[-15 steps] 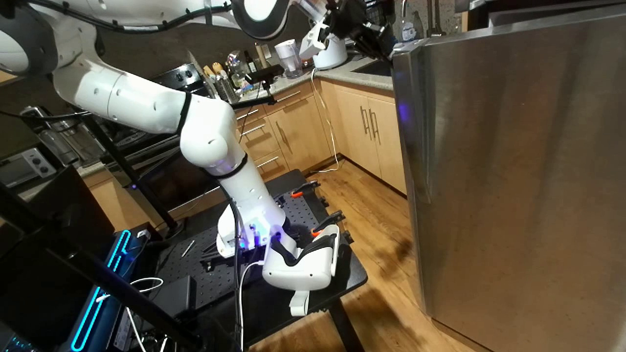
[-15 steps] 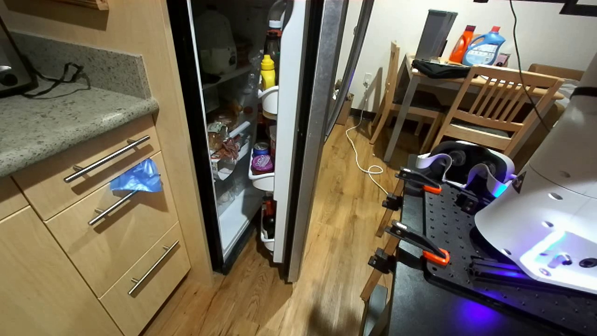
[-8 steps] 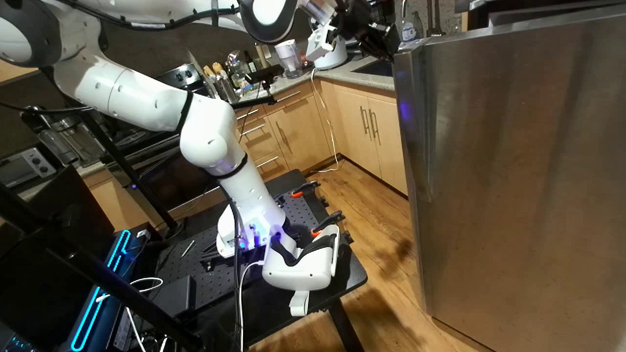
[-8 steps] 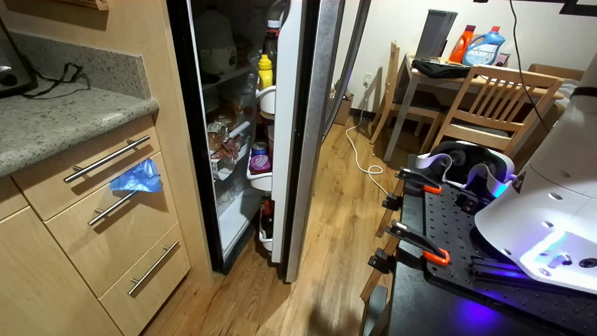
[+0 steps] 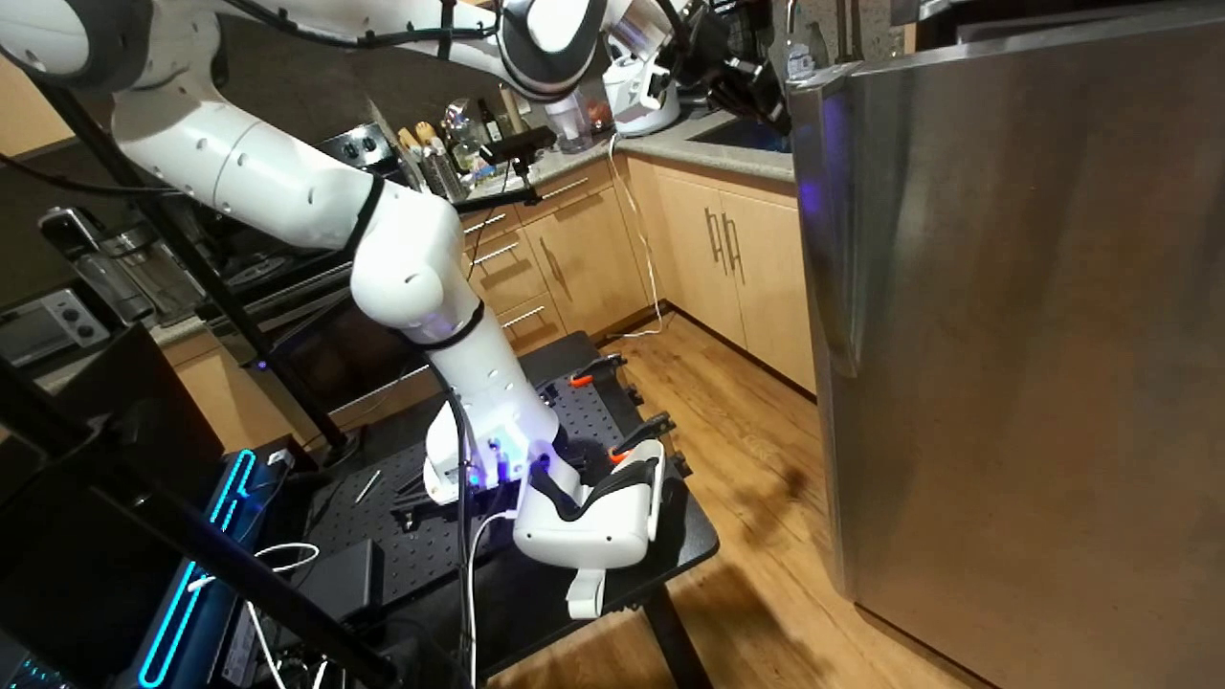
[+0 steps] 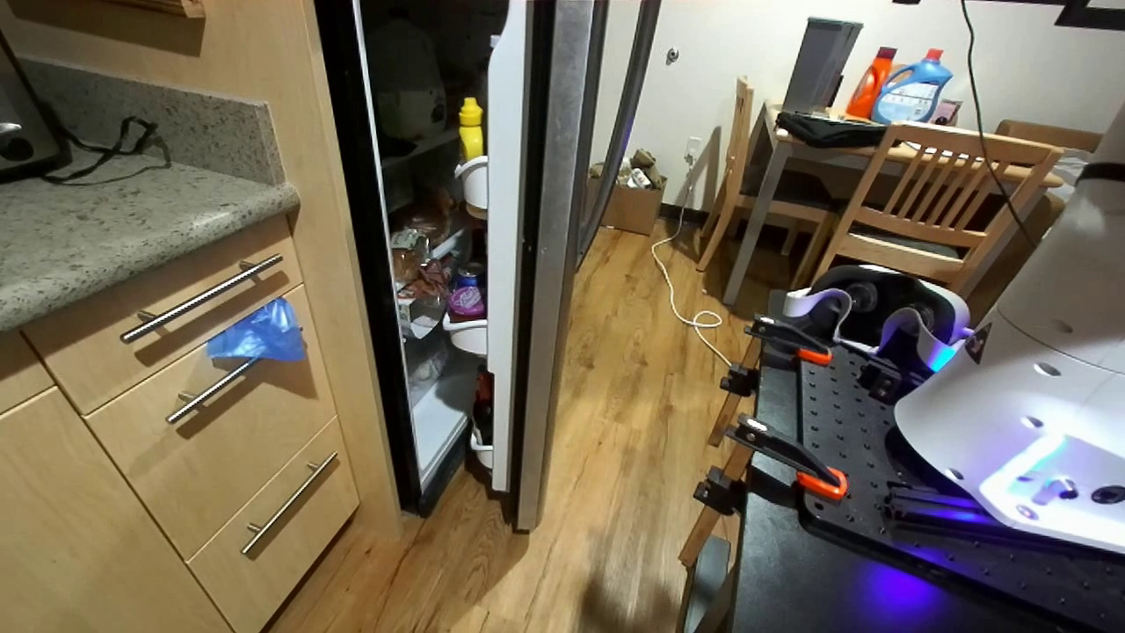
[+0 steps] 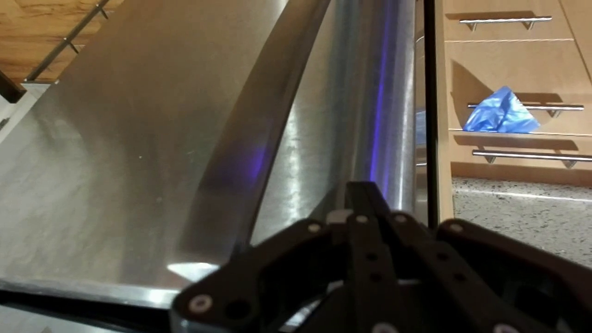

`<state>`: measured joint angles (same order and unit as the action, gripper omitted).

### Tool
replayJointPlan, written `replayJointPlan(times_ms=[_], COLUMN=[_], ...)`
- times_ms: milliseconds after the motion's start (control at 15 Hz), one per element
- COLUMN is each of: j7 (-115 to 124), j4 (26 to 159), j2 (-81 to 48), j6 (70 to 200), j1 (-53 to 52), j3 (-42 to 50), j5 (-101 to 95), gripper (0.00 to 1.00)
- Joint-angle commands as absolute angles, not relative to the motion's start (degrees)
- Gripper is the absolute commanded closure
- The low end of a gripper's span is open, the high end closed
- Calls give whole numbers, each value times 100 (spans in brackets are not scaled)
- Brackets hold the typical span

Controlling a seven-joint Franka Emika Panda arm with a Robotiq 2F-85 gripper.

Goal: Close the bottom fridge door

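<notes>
Wood flooring [image 5: 727, 431] is laid through the kitchen, and over it the fridge door [image 5: 1024, 364] is positioned ajar, its steel face turned toward the arm [image 5: 258, 172]. Closing is judged to be incomplete: in an exterior view, a gap is left between the door and the black frame of the fridge [image 6: 373, 264], through which a yellow bottle [image 6: 472, 132] and a white bin [image 6: 467, 337] can be seen. By estimate, the remainder of the swing and the final seating against the frame are left to be done. Near the upper corner of the free edge, beside the handle [image 7: 252, 143], the gripper [image 7: 369, 192] is placed with its jaws together; nothing is seen held between them, so pushing rather than pulling is presumed to be intended. Whether the steel is being touched cannot be determined. The arm is mounted on a black table [image 6: 826, 589]; wooden drawers [image 6: 246, 440], over one of which blue plastic [image 6: 264, 332] is hung, are fitted alongside the fridge. Where the gap is visible, the door's top is cut off and the gripper is out of view. The hinge side cannot be seen, and items deeper inside are lost in shadow.
</notes>
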<state>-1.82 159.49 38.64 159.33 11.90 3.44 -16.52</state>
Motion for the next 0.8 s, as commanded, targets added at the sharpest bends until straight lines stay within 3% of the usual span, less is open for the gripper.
replayJointPlan(times_ms=[0, 733], j7=[53, 240], j4=[15804, 15064], j2=[3663, 3222], j6=[16048, 15915], j1=[1316, 1263], j3=[176, 164], j5=[-1471, -910], gripper=[100, 100])
